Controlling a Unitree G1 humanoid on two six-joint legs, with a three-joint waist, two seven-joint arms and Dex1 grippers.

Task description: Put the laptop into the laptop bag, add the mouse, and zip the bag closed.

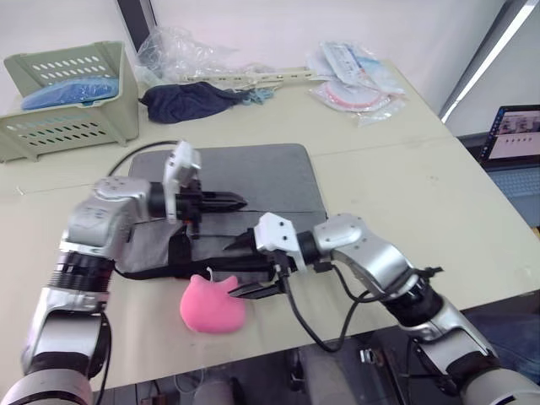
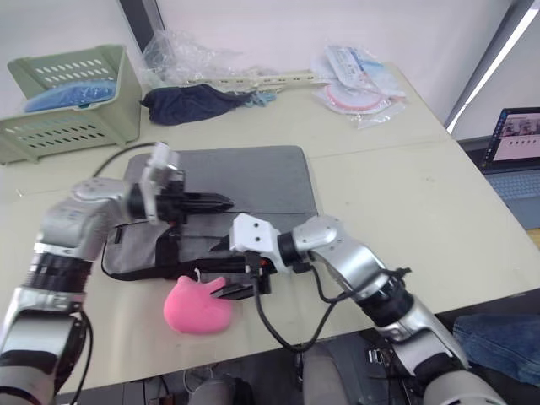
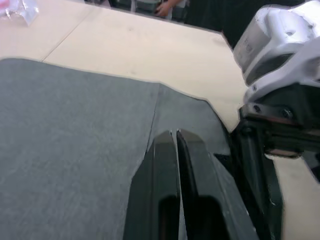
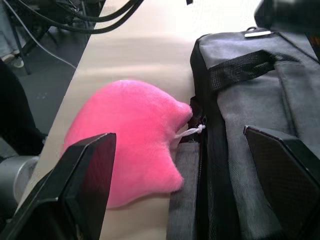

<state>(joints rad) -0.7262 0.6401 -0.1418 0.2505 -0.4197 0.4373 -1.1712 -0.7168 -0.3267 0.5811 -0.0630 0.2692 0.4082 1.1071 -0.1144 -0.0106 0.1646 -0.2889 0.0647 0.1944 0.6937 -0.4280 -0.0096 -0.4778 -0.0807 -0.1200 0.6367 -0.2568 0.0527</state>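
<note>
No legible text, label or brand anywhere, perhaps some on the distant packets (image 1: 354, 80).

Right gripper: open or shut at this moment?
Open. In the right wrist view the right gripper has its two black fingers spread wide, straddling the bag's edge beside the pink plush, gripping nothing.

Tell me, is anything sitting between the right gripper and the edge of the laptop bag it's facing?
Yes, partly. The right gripper is open at the near edge of the grey laptop bag, and a pink plush toy lies against that edge, touching it, in front of one finger. The other finger is already over the bag.
</note>
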